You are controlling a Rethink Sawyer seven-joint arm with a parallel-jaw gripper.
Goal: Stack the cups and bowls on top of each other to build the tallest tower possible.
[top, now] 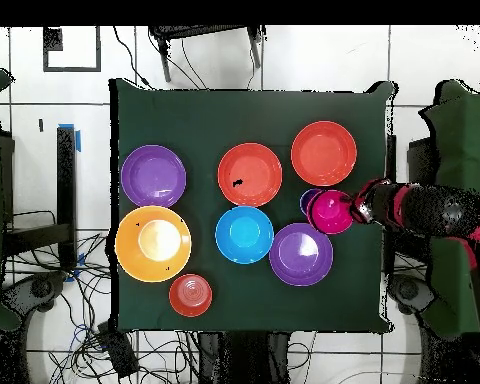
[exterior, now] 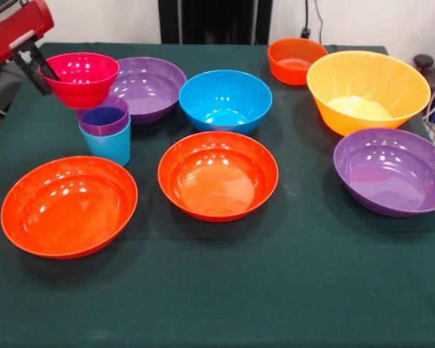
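Bowls and cups lay spread across a green-covered surface (exterior: 225, 290) as the red and black arm (top: 434, 210) reached in from one side. Its jaws were closed on the rim of a small pink bowl (exterior: 81, 77), one finger inside the bowl and one outside, and held it in the air just above and slightly to the side of the cups. The purple cup (exterior: 103, 118) sat nested in the light blue cup (exterior: 109, 143), which stood upright on the cloth; together they formed a short tower of two. In the overhead view the pink bowl (top: 330, 211) covered most of that pair.

Just behind the cups sat a wide purple bowl (exterior: 151, 87), and beside it a medium blue bowl (exterior: 225, 99). Two wide orange-red bowls rested nearer the front edge, one (exterior: 69, 206) in front of the cups and the other (exterior: 218, 174) in front of the blue bowl, the two close together. A small orange bowl (exterior: 296, 59) stood at the far edge, close to a large deep yellow-orange bowl (exterior: 367, 90). A second wide purple bowl (exterior: 393, 171) lay in front of the yellow-orange one. All the bowls on the cloth stood open side up and some touched or nearly touched.
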